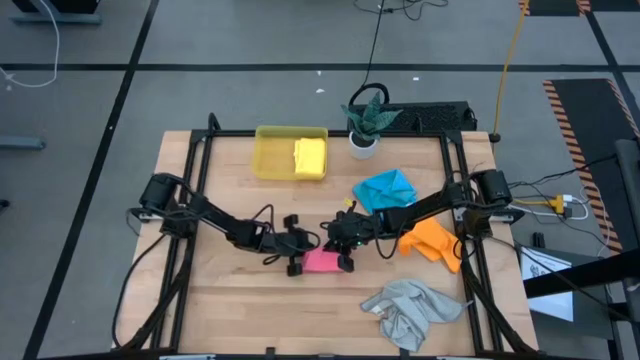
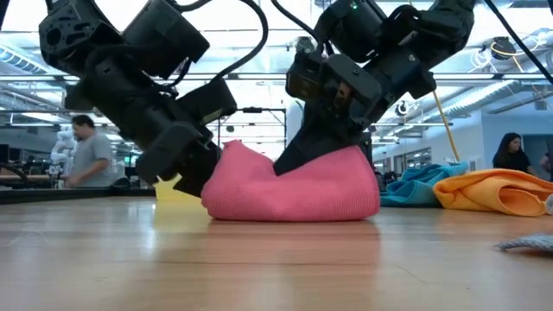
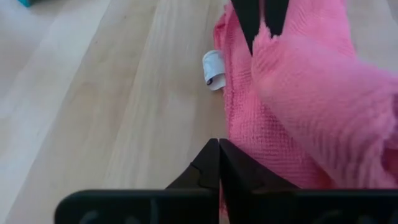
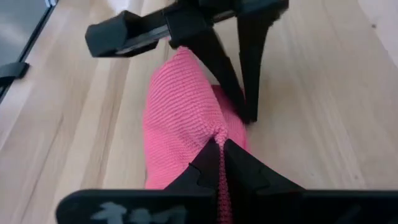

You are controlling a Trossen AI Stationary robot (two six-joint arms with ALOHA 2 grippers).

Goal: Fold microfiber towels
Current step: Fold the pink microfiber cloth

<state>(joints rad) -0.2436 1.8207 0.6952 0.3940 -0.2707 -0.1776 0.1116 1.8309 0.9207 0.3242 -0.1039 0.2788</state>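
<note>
Two pincers meet at the middle of the table, both clenched on the pink towel; the left gripper pinches its edge from one side, fingers pressed flat together with cloth caught between them in the left wrist view; the right gripper bites the opposite edge, its tips closed on a fold of pink fabric in the right wrist view; the low view shows the towel bunched into a mound between the two pincers, its base resting on the wooden table; a small white label sticks out from the towel's edge beside the left pincer.

Just beyond the right gripper, on its far side, lies the bright blue towel, crumpled; near that arm's outer side lies the orange towel, loosely heaped; on the near side of the right pincer, well apart from it, lies the light grey towel, rumpled close to the table's front edge; far from the left pincer, toward the back of the table, sits the yellow tray with the yellow towel folded inside it; a potted plant stands beside the tray at the back edge; none of these lies between the pincers and the pink towel.
</note>
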